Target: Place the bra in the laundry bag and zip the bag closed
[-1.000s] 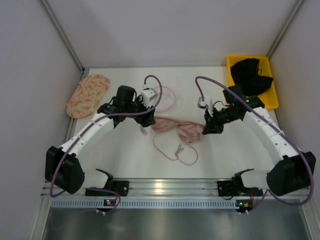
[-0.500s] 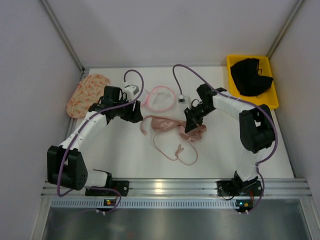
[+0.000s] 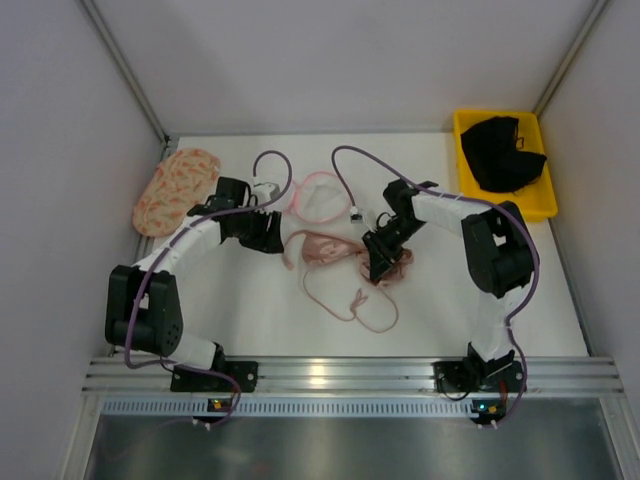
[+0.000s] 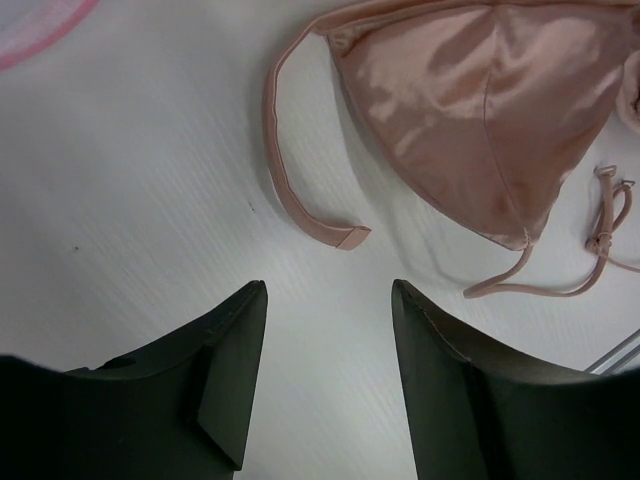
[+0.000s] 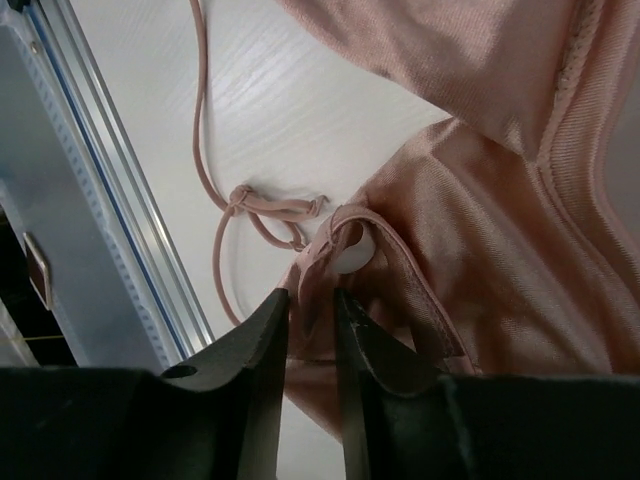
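Right hand [image 5: 312, 300], barely parted, straddles the glossy pale-pink bra [image 5: 500, 230] at its hem; grip unclear.

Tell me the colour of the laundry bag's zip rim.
Pink. The laundry bag and its rim show best in the top external view.

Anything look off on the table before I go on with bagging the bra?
Nothing is spilled or damaged. The bra lies bunched up rather than flat, and its thin straps sprawl in loose loops on the near side, where they could snag or trail when it is lifted. The laundry bag lies flat just behind it.
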`<action>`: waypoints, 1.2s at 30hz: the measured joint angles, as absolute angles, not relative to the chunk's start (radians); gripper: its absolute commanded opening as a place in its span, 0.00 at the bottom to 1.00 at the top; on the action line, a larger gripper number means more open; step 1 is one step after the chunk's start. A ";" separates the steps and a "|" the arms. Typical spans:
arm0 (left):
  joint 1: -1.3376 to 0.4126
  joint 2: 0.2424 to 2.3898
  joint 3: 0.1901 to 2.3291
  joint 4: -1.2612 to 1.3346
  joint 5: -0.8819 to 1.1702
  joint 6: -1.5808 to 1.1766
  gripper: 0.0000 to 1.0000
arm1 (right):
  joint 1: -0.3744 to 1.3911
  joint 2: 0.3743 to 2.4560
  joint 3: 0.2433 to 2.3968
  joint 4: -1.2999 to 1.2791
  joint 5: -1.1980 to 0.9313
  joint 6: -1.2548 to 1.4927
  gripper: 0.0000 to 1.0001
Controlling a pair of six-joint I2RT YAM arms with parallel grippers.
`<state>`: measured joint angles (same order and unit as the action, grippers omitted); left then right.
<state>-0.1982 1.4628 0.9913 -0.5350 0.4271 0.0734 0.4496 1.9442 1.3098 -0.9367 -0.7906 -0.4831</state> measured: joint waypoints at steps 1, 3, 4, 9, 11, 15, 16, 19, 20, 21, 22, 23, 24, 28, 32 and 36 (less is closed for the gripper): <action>-0.198 1.475 0.991 -0.535 0.425 0.077 0.58 | 0.450 1.944 1.310 -0.945 -0.787 -0.484 0.31; -0.199 1.499 0.991 -0.541 0.419 0.077 0.58 | 0.450 1.943 1.310 -0.959 -0.778 -0.480 0.46; -0.201 1.510 0.991 -0.548 0.407 0.076 0.58 | 0.450 1.939 1.310 -0.963 -0.772 -0.481 0.52; -0.250 1.517 0.991 -0.553 0.358 0.068 0.59 | 0.450 1.877 1.312 -0.970 -0.749 -0.456 0.61; -0.292 1.517 0.990 -0.553 0.340 0.065 0.59 | 0.450 1.843 1.322 -0.973 -0.743 -0.448 0.65; -0.348 1.523 0.990 -0.552 0.312 0.068 0.58 | 0.450 1.799 1.336 -0.980 -0.730 -0.440 0.66; -0.356 1.531 0.991 -0.552 0.302 0.067 0.56 | 0.450 1.793 1.338 -0.981 -0.726 -0.441 0.66; -0.359 1.573 0.995 -0.550 0.275 0.057 0.54 | 0.450 1.786 1.343 -0.990 -0.710 -0.441 0.66; -0.361 1.588 0.995 -0.549 0.263 0.052 0.53 | 0.449 1.785 1.344 -0.992 -0.704 -0.441 0.66; -0.362 1.601 0.995 -0.550 0.250 0.047 0.53 | 0.448 1.785 1.346 -0.996 -0.698 -0.441 0.66; -0.364 1.610 0.995 -0.550 0.241 0.045 0.52 | 0.448 1.785 1.350 -1.001 -0.692 -0.440 0.66; -0.370 1.620 0.995 -0.550 0.227 0.039 0.52 | 0.442 1.785 1.357 -1.007 -0.685 -0.440 0.66; -0.376 1.625 0.995 -0.550 0.218 0.035 0.52 | 0.439 1.785 1.364 -1.011 -0.681 -0.440 0.66; -0.392 1.654 0.997 -0.550 0.199 0.019 0.51 | 0.414 1.778 1.401 -1.019 -0.674 -0.441 0.67; -0.392 1.681 1.007 -0.548 0.200 -0.003 0.52 | 0.388 1.760 1.411 -1.033 -0.673 -0.445 0.67; -0.392 1.703 1.024 -0.540 0.199 -0.019 0.51 | 0.371 1.752 1.411 -1.048 -0.670 -0.451 0.67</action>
